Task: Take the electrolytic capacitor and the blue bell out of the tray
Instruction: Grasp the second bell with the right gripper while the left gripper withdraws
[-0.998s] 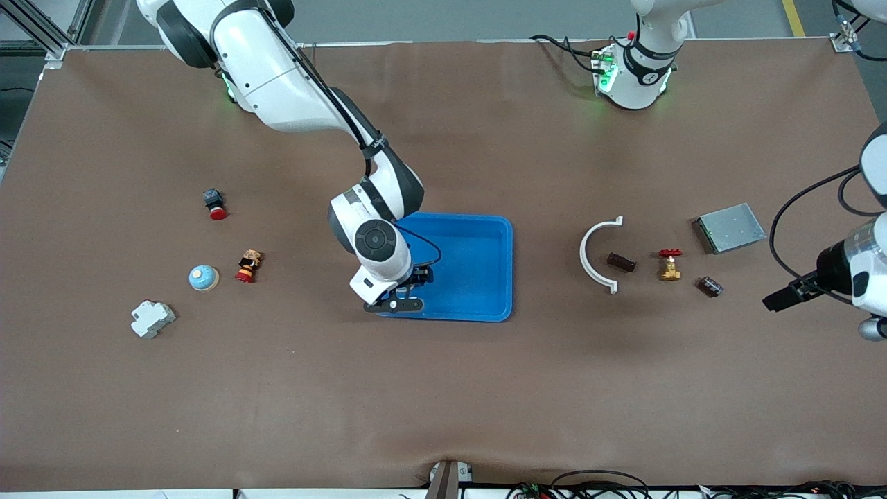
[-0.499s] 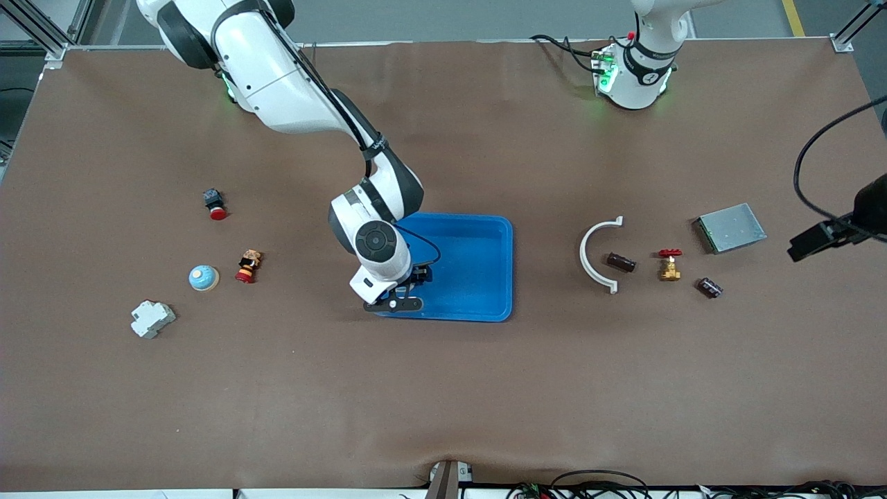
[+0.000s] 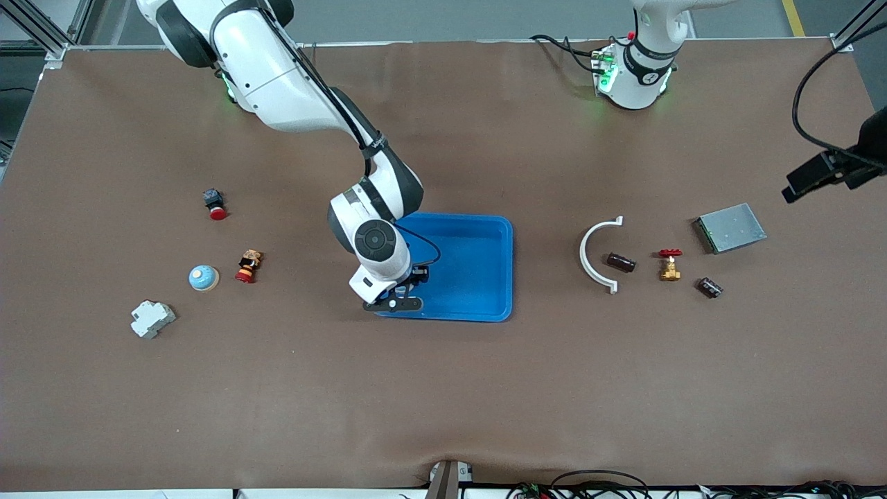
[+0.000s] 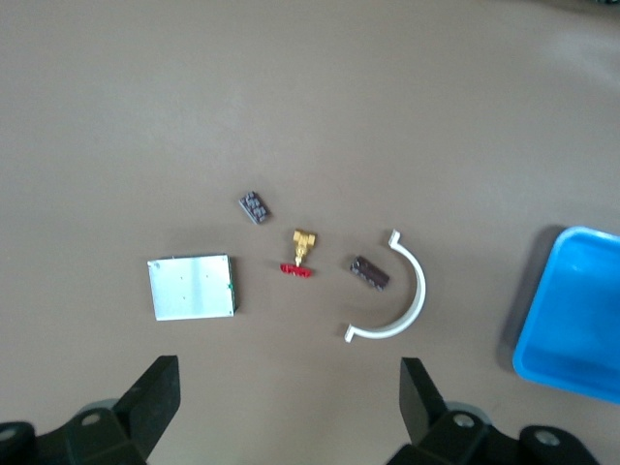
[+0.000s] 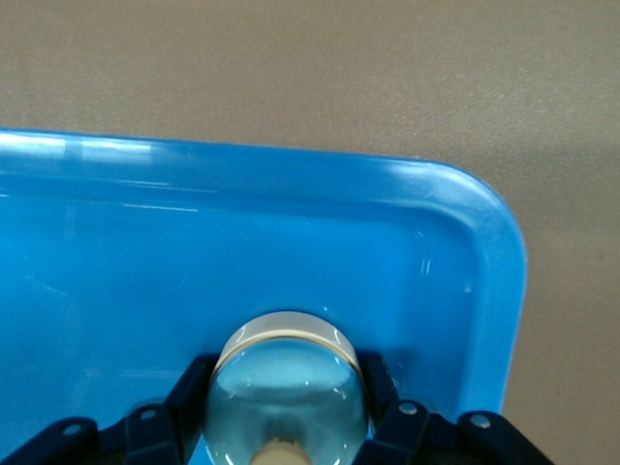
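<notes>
Right gripper (image 5: 286,431) clamping, apparently, bell (image 5: 288,387) over blue tray (image 3: 485,229)

Brown paper-covered table (image 3: 443,388) fills frame; grey floor along top edge, aluminium frame post (image 3: 41,28) upper left.

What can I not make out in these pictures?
- Front view: the right gripper, over the tray, hides nearly all of the held bell.
- Right wrist view: the picture's edge cuts the held bell off, so I cannot tell whether it touches the tray.
- Front view: the arm behind the left gripper, fingers open, is mostly cut off by the edge.
- Front view: two dark parts are too small to tell which is the capacitor.
</notes>
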